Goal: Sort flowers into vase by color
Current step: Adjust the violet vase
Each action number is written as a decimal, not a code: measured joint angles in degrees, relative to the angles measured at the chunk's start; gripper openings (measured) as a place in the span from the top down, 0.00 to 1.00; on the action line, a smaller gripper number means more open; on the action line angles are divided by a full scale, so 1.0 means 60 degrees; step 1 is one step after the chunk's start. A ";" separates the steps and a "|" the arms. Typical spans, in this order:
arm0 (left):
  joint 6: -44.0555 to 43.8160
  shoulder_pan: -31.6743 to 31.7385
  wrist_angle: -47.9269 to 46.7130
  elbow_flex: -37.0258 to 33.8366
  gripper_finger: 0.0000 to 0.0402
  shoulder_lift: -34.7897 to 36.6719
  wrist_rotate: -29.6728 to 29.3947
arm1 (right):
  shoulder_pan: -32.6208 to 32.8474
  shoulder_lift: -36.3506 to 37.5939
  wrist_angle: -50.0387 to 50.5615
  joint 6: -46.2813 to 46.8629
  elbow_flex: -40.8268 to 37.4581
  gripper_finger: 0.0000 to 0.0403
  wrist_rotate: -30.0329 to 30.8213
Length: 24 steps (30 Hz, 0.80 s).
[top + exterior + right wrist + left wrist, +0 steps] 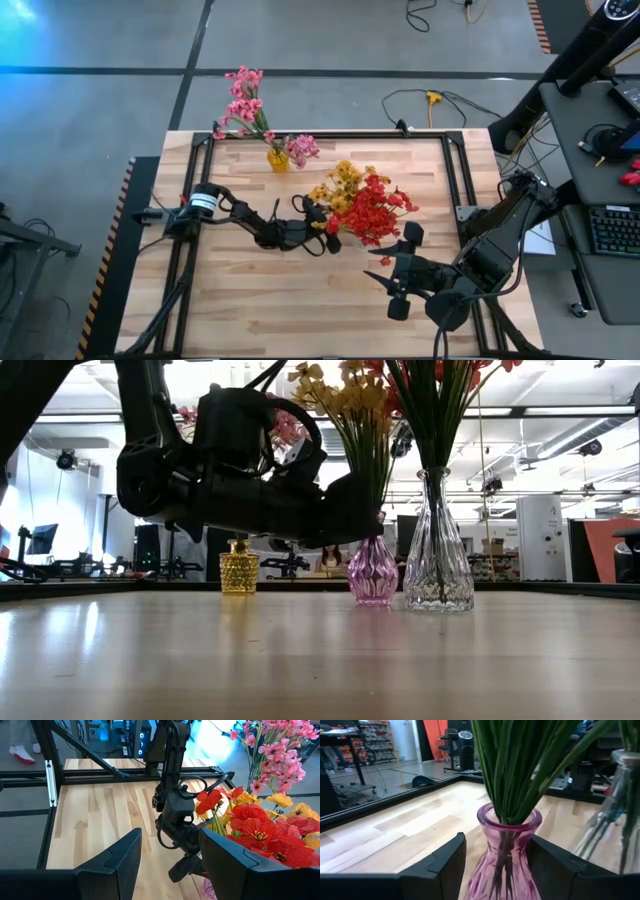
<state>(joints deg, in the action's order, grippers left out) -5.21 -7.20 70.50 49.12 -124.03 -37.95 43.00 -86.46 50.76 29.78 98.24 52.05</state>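
Note:
Yellow flowers (pixel 340 183) stand with their green stems in a purple glass vase (pixel 504 851), also seen in the low view (pixel 373 572). Red flowers (pixel 375 210) stand in a clear glass vase (pixel 437 560) just to its right. Pink flowers (pixel 243 100) stand in a small yellow vase (pixel 277 158) near the far edge. My left gripper (pixel 496 845) is open, with one finger on each side of the purple vase's neck. My right gripper (pixel 395 270) is open and hovers just on the near side of the red flowers, holding nothing. My left gripper comes level at the purple vase's neck (pixel 506 822) from the table's left, one finger (pixel 447 865) on each side of it. I cannot tell whether the fingers touch the glass. The vase stands upright on the table.
The clear vase (pixel 620 810) stands close beside the purple one. A black frame (pixel 455 170) runs round the wooden table top. Bare wood lies along the near side (pixel 300 300). Cables lie on the floor beyond the far edge.

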 joint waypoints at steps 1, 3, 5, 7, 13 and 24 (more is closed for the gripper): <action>0.0003 0.0000 0.0000 0.0000 0.54 0.0000 -0.0071 | 0.0000 0.0000 0.0000 0.0003 0.0000 0.52 0.0000; 0.0025 0.0018 -0.0001 0.0000 0.54 0.0000 -0.0152 | 0.0000 0.0000 0.0000 0.0003 0.0000 0.52 0.0000; 0.0059 0.0027 0.0000 0.0000 0.54 0.0000 -0.0288 | 0.0000 0.0000 0.0000 0.0003 0.0000 0.52 0.0000; 0.0073 0.0039 -0.0025 0.0000 0.54 0.0000 -0.0347 | 0.0000 0.0000 0.0000 0.0012 0.0000 0.52 0.0000; 0.0270 0.0051 -0.0069 -0.0004 0.54 0.0000 -0.0344 | 0.0000 0.0000 0.0000 0.0014 0.0000 0.52 0.0000; 0.0580 0.0076 -0.0144 -0.0004 0.54 0.0005 -0.0350 | -0.0004 0.0000 0.0000 0.0011 0.0000 0.52 0.0002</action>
<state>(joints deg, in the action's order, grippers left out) -1.73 -6.74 69.64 49.10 -124.00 -40.05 42.98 -86.46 50.76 29.85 98.24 52.07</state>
